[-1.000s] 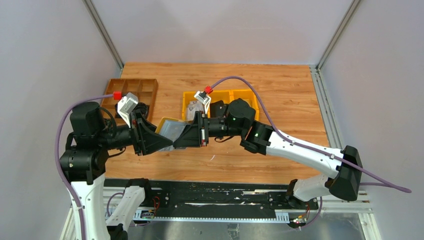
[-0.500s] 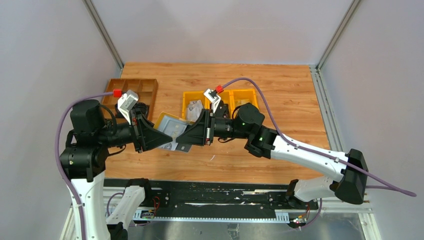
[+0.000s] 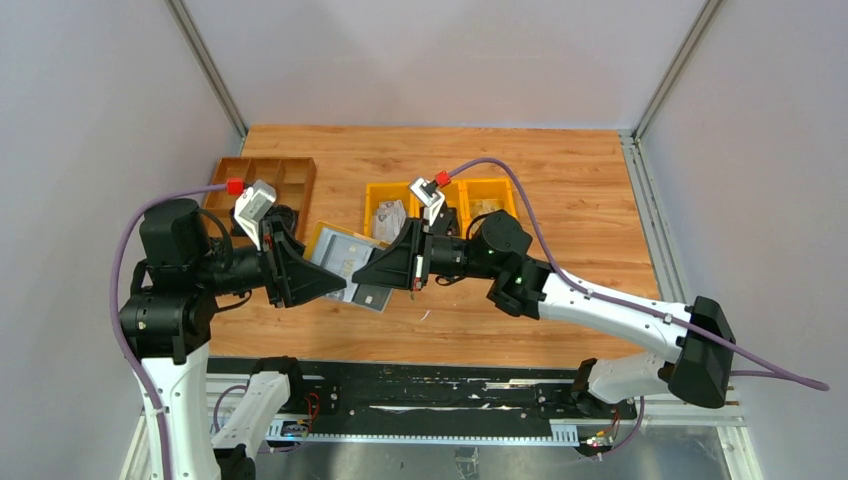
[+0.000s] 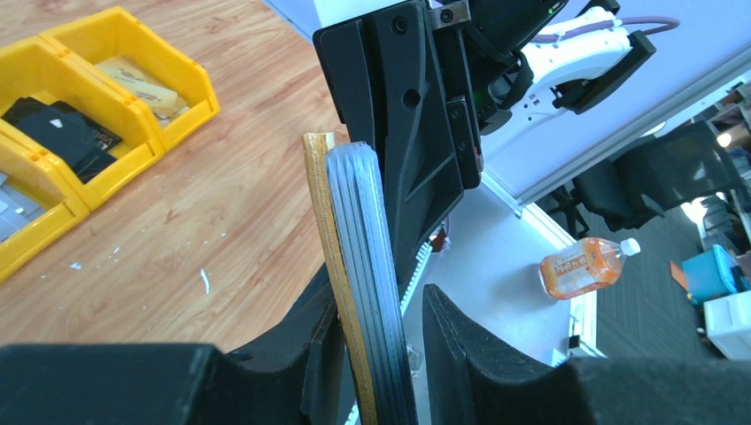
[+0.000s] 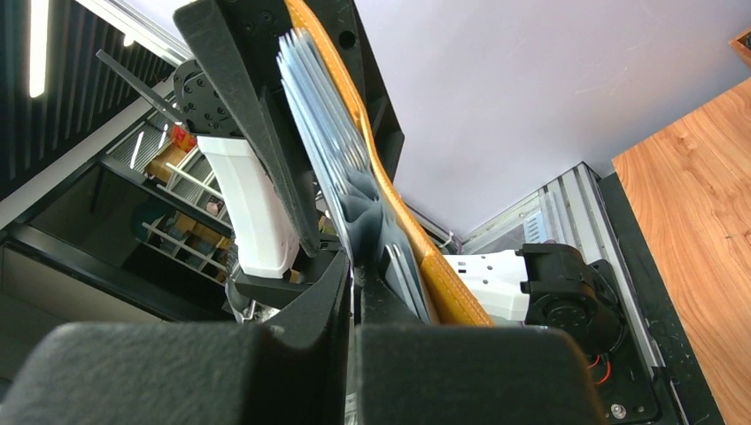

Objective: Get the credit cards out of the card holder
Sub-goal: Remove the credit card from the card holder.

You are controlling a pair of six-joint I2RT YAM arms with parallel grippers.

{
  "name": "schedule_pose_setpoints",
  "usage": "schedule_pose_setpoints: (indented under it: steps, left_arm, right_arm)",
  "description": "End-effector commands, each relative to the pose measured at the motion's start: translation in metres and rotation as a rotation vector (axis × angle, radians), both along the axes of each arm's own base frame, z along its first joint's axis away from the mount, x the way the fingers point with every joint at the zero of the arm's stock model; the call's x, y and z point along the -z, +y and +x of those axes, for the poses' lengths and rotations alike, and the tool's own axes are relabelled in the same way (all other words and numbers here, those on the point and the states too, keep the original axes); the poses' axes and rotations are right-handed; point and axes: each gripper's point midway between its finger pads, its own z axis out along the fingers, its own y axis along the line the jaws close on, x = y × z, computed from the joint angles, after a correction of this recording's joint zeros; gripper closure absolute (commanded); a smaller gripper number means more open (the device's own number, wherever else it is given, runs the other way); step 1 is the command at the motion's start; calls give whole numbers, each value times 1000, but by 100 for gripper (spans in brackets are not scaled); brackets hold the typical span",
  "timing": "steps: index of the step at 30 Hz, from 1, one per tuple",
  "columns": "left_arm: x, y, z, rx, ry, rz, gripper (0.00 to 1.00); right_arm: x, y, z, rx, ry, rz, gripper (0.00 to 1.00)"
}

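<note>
Bright, even overhead light casts soft shadows on the wooden table [image 3: 600,180]; both wrist views soften slightly at their near edges.

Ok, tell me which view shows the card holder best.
Top external: the card holder is held open, face-on, grey lining and credit cards showing. Both wrist views catch only its mustard edge beside the stacked cards.

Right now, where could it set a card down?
Bare wood lies right of the yellow bins and along the table's far and near edges. Crowded: the middle, where the right claw holds the wallet and cards and the left claw is open around them.
</note>
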Motion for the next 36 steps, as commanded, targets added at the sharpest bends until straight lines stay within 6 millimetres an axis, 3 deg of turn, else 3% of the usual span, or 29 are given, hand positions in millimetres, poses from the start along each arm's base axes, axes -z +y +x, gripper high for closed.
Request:
schedule_pose_setpoints:
  steps: [1,14,27,31,34,36]
  left_arm:
    - [-14,-8,-31,126,120,-89,61]
    - [-18,-7,-25,105,120,-84,74]
    - [-22,-7,-24,94,108,-82,90]
    - [-24,-7,-26,100,110,-86,94]
    - [-25,-8,-27,103,110,-88,95]
    - [-26,-8,-28,108,114,-91,96]
  right_arm:
    - [-17,-10,5,46,-48,65,100]
    - [0,-16,0,43,-71,19,100]
    - [1,-19,-4,29,-77,17,100]
    - [-5,-17,1,49,-54,42,74]
    - [-12,-12,6,54,-32,70,65]
    - [-20,-10,8,51,-21,107,66]
